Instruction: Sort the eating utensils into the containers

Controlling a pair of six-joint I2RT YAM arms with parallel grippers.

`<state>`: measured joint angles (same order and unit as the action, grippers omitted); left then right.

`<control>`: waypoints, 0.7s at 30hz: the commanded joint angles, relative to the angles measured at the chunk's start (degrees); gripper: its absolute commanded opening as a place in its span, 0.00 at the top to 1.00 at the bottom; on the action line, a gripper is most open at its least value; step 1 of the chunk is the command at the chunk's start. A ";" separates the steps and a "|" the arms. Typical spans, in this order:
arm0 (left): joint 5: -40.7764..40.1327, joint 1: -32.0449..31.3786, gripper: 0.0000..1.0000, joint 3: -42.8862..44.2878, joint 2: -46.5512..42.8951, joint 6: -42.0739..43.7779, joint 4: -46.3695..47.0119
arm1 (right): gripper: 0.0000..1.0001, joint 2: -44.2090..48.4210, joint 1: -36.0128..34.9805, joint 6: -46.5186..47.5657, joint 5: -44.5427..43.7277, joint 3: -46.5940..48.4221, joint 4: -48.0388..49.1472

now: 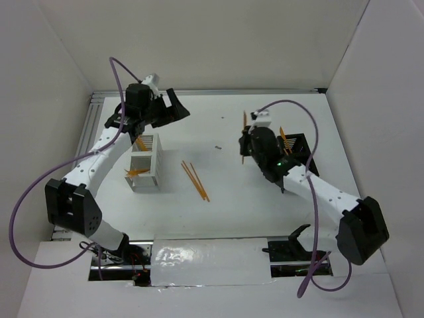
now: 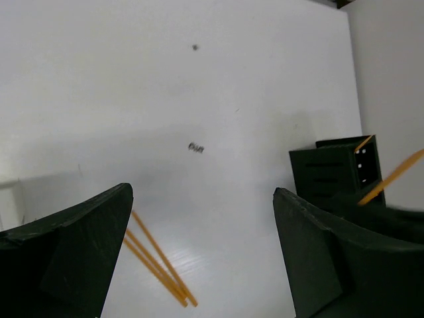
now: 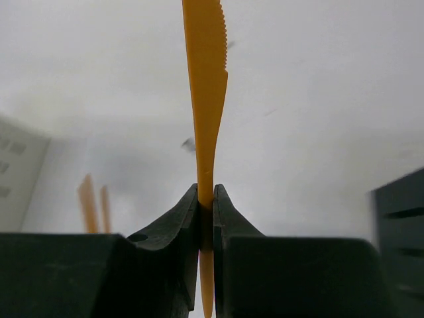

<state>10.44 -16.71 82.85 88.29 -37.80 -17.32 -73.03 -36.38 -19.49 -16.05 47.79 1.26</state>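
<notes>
- The left gripper (image 2: 202, 199) hangs above the far end of the white caddy (image 1: 144, 164), toward the far-left corner of the tabletop (image 1: 218, 218). Its fingers (image 2: 66, 258) are spread wide, with nothing between them.
- The right gripper (image 3: 206, 202) hovers right of the tabletop's centre, just left of the black caddy (image 1: 297, 151). Its fingers are pressed onto an orange serrated knife (image 3: 205, 99), pinching it near its middle. The blade stands upright above the fingers.
- The white caddy stands in the left part of the tabletop. Orange pieces show in its far compartment and in its near one. Their types cannot be told from the overhead view.
- The black caddy stands near the right edge of the tabletop. A few orange pieces lean out of its far end.
- The loose pieces (image 1: 195, 180) lie together at the middle of the tabletop, between the two caddies and apart from both. They are thin and straight. The left wrist view shows about three.
- Judged progress: well past halfway. Both caddies are loaded, and one knife is in hand but not yet deposited.
- Judged remainder: place the held knife, probably into the adjacent black caddy, then pick up and sort the loose pieces at the centre.
- No other utensil shows on the tabletop.
</notes>
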 commanded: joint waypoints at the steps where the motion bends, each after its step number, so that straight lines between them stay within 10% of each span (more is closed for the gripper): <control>1: 5.55 1.77 0.00 -6.53 -4.61 0.36 4.21 | 1.00 5.35 7.79 10.48 -8.73 4.15 1.55; 7: 8.46 2.12 0.00 -10.86 -4.28 1.15 6.60 | 1.00 6.50 28.35 19.10 3.86 1.36 13.12; 21: 11.36 2.39 0.00 -11.31 -1.02 1.50 7.83 | 0.91 3.25 37.60 28.27 13.33 -5.59 22.90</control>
<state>20.25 -14.55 71.20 86.08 -37.47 -11.75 -70.85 -0.05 6.02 -5.02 45.17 16.86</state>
